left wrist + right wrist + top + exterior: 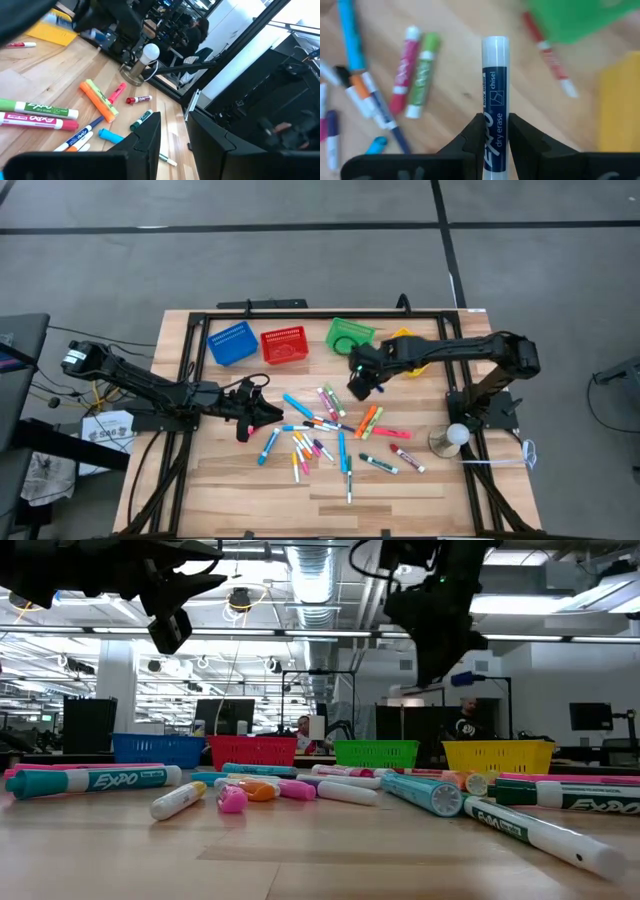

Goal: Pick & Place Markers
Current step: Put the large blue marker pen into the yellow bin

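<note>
- One blue marker (494,100) sits pinched between the right jaws (495,131), above the worktop (400,490).
- Keep squeezing; carry it over a basket.
- Left jaws (250,415): cannot tell, waiting beside the marker pile (335,440).

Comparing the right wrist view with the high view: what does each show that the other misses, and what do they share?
Only the right wrist view shows the right pincer shut on a white-and-dark-blue dry-erase marker, label readable.

Only the high view shows the left pincer over the table's left side, the blue mesh basket, the red mesh basket and the whole wooden table.

Both show loose markers scattered on the wood, plus the green basket and the yellow basket.
</note>
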